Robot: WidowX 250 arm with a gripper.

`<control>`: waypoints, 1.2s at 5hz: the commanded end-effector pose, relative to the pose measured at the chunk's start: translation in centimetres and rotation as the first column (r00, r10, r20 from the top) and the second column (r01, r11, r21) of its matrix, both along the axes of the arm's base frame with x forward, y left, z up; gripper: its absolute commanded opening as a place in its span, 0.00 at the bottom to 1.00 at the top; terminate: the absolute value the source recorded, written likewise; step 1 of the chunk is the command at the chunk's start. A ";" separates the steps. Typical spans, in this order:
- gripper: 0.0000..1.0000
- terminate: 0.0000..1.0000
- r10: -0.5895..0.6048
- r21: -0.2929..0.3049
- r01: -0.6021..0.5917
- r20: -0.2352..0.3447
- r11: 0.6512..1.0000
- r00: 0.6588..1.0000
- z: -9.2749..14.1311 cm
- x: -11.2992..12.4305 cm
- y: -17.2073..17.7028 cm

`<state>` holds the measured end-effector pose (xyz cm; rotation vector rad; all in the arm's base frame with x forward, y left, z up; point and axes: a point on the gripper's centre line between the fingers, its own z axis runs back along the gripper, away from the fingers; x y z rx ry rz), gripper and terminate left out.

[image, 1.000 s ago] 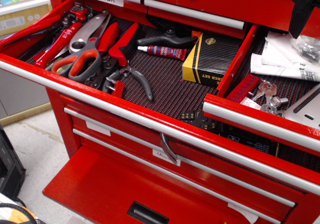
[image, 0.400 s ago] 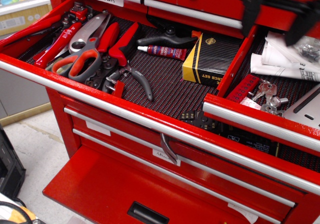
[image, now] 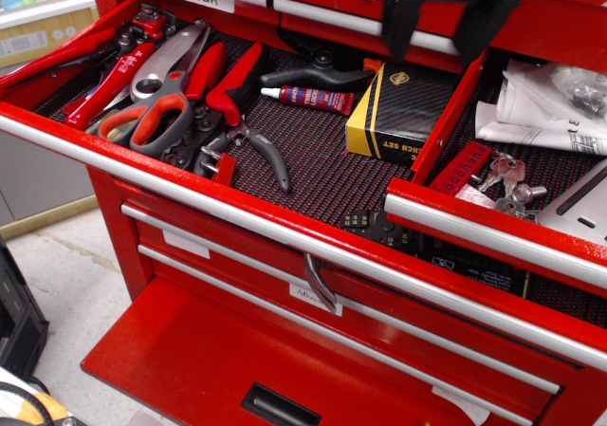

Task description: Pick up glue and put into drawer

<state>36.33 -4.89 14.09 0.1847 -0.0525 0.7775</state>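
- The gripper (image: 438, 23) is hanging at the top of the picture, above the back of the open drawer (image: 313, 175).
- It is looking dark and blurry. Its two fingers (image: 398, 23) are pointing down with a gap between them, and they are holding nothing.
- The glue (image: 308, 98) is lying flat on the bumpy mat inside the drawer, near the back.
- Its white tip is pointing to the left.
- The glue is sitting just beside the black-and-yellow box (image: 398, 113), on the box's left side. I cannot tell if they are touching.
- A black handle (image: 318, 75) is lying just behind the glue.
- The pliers (image: 242, 113) with red grips are lying to the left of the glue, and the big scissors (image: 156, 99) are lying farther left.
- The gripper is staying well apart from the glue, up and to the right of it.
- Keys (image: 512, 184) and white papers (image: 536, 113) are lying in the part on the right side.
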 end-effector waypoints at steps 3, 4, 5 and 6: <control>1.00 0.00 0.256 -0.080 -0.244 0.248 0.967 0.934 2.3 0.4 1.7; 1.00 0.00 0.488 -0.168 -0.459 0.321 0.873 0.812 2.1 1.4 4.1; 1.00 0.00 0.648 -0.223 -0.611 0.339 0.759 0.682 0.8 1.8 5.5; 1.00 0.00 0.662 -0.243 -0.619 0.354 0.747 0.660 -1.0 1.8 6.3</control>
